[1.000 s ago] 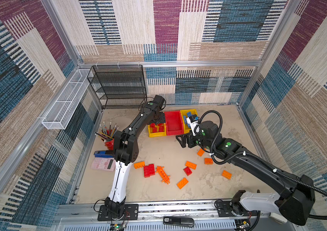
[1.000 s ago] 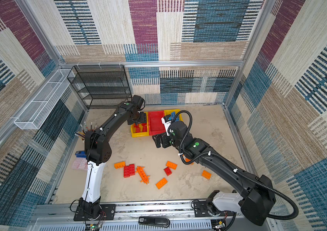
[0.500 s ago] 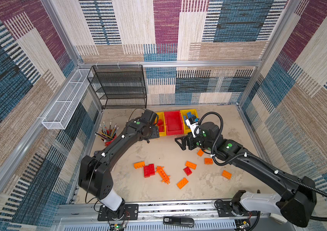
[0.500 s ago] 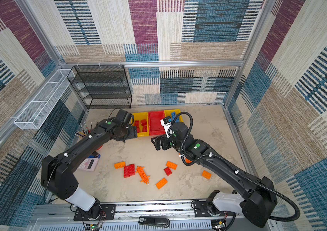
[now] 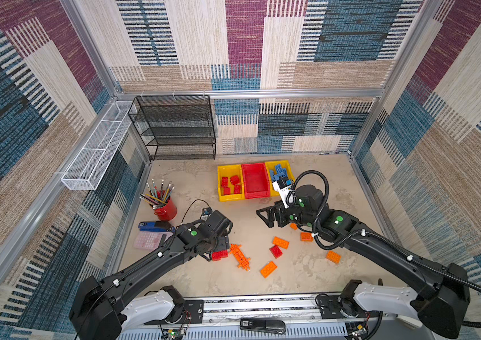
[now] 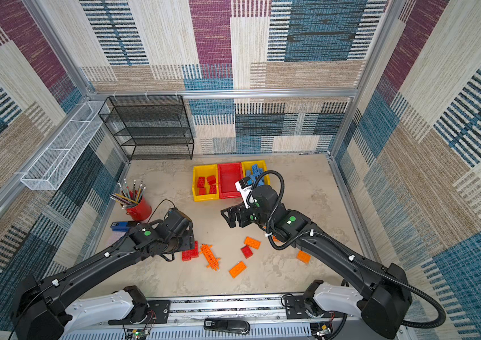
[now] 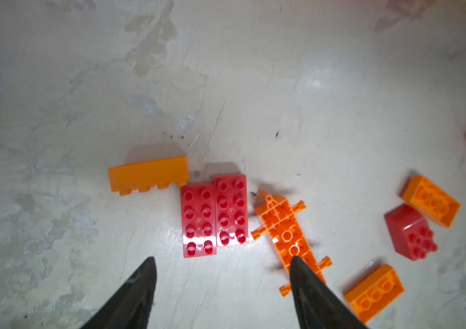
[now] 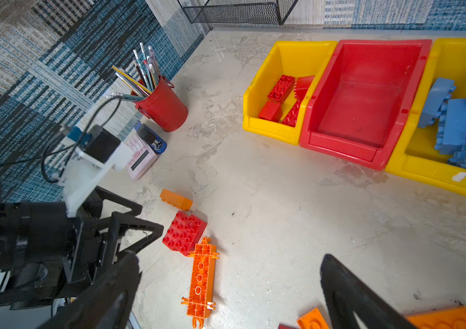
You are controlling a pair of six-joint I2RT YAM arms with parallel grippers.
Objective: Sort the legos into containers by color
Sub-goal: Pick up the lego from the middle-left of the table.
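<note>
The left gripper [image 7: 222,258] is held with its fingers spread, and nothing is gripped between them. Just beyond its tips a pair of red bricks [image 7: 214,215] is laid studs up, side by side and touching. An orange brick [image 7: 149,173], tipped on its side, is set just beside one corner of the pair. The long orange holed plate [image 7: 288,236] is laid along the pair's other side, partly covered by one finger. In both top views the pair is found at six o'clock of that gripper and the plate at four o'clock. The right gripper [image 8: 230,256] is likewise spread wide and empty, and is turned toward nine o'clock over the middle of the table [image 5: 306,276]. From four to six o'clock of it, loose orange bricks [image 5: 281,242] and a small red brick [image 5: 276,251] are scattered. At twelve o'clock of it the containers [image 5: 255,196] are joined in a row. More red bricks [image 8: 281,88] are held in the nine-o'clock yellow bin [image 8: 271,128], the red bin [image 8: 368,94] is set in the middle, and blue bricks [image 8: 465,122] are piled in the three-o'clock yellow bin [image 8: 439,173]. A red pencil cup [image 5: 166,207] is stood at the table's ten o'clock, with a blue stapler [image 5: 155,226] and a pink calculator [image 5: 148,240] near nine.
</note>
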